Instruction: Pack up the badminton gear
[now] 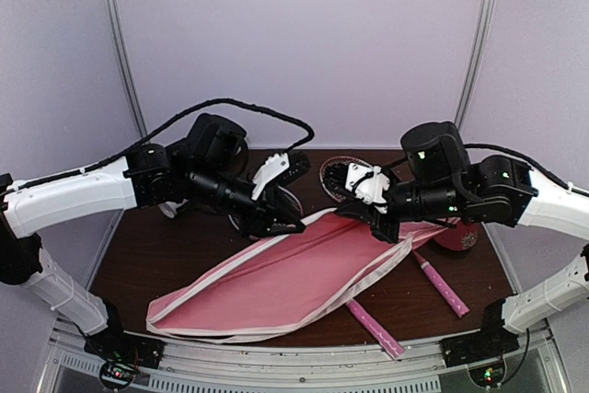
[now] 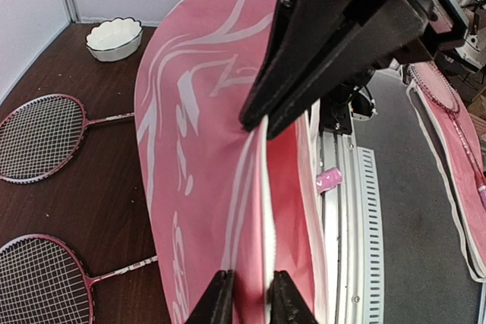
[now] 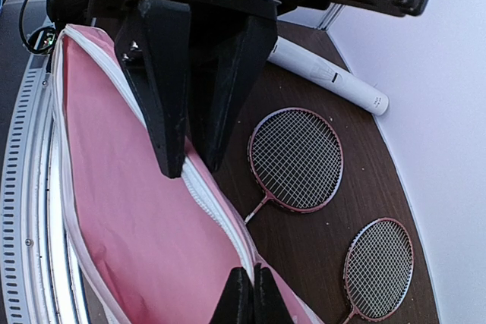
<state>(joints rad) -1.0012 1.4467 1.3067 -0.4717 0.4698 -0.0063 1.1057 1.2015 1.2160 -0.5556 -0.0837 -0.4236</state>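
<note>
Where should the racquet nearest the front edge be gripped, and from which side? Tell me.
Grip that racquet by its pink handle, coming straight down with the jaws across it. The handle lies flat and pokes out bare from under the pink cover toward the front edge, while the shaft is hidden beneath the cover.

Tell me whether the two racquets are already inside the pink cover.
No: both racquets lie heads out on the table beside the pink cover.
</note>
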